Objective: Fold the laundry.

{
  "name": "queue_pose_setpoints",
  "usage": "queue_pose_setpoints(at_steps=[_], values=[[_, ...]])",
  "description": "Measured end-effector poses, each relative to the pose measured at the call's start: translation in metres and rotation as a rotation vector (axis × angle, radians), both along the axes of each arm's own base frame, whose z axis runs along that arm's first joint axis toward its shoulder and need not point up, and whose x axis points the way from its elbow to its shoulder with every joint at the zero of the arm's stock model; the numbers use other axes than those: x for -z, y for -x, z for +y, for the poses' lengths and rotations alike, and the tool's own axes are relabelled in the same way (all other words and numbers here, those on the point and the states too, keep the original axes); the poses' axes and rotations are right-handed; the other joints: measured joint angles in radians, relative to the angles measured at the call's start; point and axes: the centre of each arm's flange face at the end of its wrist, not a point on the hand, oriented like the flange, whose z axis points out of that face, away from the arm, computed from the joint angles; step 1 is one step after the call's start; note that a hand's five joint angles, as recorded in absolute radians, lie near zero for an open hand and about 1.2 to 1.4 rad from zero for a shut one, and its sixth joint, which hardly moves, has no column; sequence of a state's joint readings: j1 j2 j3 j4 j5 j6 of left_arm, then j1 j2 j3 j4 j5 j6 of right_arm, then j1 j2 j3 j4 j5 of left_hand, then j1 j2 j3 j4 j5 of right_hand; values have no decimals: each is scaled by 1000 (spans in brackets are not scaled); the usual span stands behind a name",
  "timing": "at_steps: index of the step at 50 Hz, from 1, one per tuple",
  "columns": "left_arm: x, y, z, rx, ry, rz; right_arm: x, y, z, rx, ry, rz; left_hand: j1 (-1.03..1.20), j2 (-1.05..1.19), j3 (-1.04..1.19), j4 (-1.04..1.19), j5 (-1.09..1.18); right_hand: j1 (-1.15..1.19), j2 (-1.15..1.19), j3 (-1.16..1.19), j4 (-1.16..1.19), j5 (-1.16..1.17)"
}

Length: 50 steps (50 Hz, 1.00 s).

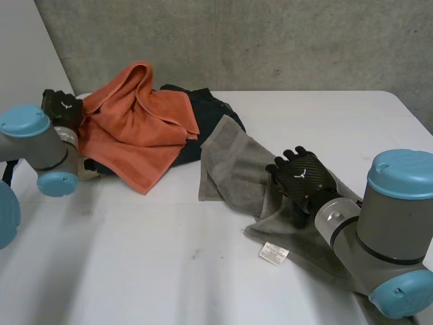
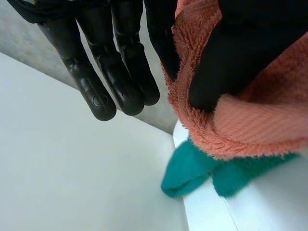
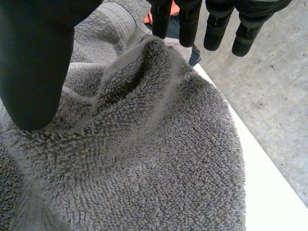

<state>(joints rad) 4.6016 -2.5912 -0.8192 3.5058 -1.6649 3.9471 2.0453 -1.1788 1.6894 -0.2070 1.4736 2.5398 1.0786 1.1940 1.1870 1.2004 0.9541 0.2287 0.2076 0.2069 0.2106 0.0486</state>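
While the grey towel (image 1: 233, 166) lies crumpled on the tabletop (image 1: 155, 264), the right robot hand (image 1: 301, 177) rests near its middle, released: fingers straight, thumb pressing beside a raised ridge of pile. The left robot hand (image 1: 61, 105) pinches an edge of the orange towel (image 1: 132, 132), which is draped over a dark garment (image 1: 206, 112). Assessment: both towels appear light, limp, soft terry, unlikely to slip. Corners or hemmed edges offer the surest hold.

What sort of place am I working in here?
Probably a lab test bench, not a home: bare white table, raw concrete wall behind, orange towel and grey towel lying loose.
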Motion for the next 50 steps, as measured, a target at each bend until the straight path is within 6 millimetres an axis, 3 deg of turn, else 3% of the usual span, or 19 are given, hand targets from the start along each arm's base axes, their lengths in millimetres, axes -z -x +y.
queue_pose_setpoints(at_steps=[3, 4, 5, 6, 8, 9, 12, 18, 22, 28, 35, 39, 41, 44, 45, 49, 50], values=[[-14, 8, 8, 25, 16, 38, 0, 0, 0, 1, -1, -1, -62, -68, -50, -50, -49, 0, 0, 0, 0, 0], [-19, 11, 11, 37, 21, 56, 0, 0, 0, 2, -1, -2, -432, -402, -396, -381, -375, 0, 0, 0, 0, 0], [-25, 16, 16, 54, 27, 80, -1, 0, 0, 2, 0, -3, -630, -574, -545, -555, -548, 0, 0, 0, 0, 0], [-30, 20, 19, 68, 30, 98, -1, 0, 0, 3, 0, -4, -630, -574, -545, -555, -548, 0, 0, 0, 0, 0], [-42, 31, 29, 113, 38, 153, -2, 1, 0, 4, 1, -6, -866, -889, -868, -888, -844, 0, 0, 0, 0, 0], [-50, 39, 36, 145, 41, 189, -2, 1, 0, 5, 2, -7, -878, -961, -952, -973, -907, 0, 0, 0, 0, 0], [-61, 53, 49, 207, 41, 242, -2, 1, -1, 6, 3, -9, -878, -973, -960, -985, -907, 0, 0, 0, 0, 0], [-76, 105, 88, 453, -4, 325, -3, 1, -1, 6, 5, -11, -878, -976, -960, -985, -908, 0, 0, 0, 0, 0], [-65, 131, 101, 591, -67, 323, -3, 1, -1, 6, 4, -11, -878, -977, -960, -985, -907, 0, 0, 0, 0, 0], [-21, 159, 98, 712, -168, 302, -3, 1, 0, 6, 1, -9, -878, -980, -960, -986, -907, 0, 0, 0, 0, 0], [28, 159, 69, 690, -212, 296, -2, 1, 0, 6, -1, -8, -876, -980, -960, -986, -907, 0, 0, 0, 0, 0], [47, 149, 54, 655, -217, 297, -2, 1, -1, 5, -1, -7, -708, -836, -827, -839, -764, 0, 0, 0, 0, 0], [53, 142, 47, 635, -214, 298, -2, 1, -1, 5, 0, -7, -280, -451, -467, -477, -419, 0, 0, 0, 0, 0], [56, 135, 39, 607, -206, 299, -2, 1, -1, 4, 1, -7, -280, -451, -467, -477, -419, 0, 0, 0, 0, 0], [58, 128, 34, 580, -197, 299, -2, 1, -1, 4, 1, -6, 39, -29, -61, -46, -17, 0, 0, 0, 0, 0], [56, 104, 15, 462, -139, 276, -2, 1, -1, 4, 1, -6, 39, -10, -41, -26, -14, 0, 0, 0, 0, 0], [53, 89, 5, 395, -102, 253, -2, 1, -1, 4, 1, -6, 39, 0, -24, -24, -14, 0, 0, 0, 0, 0]])
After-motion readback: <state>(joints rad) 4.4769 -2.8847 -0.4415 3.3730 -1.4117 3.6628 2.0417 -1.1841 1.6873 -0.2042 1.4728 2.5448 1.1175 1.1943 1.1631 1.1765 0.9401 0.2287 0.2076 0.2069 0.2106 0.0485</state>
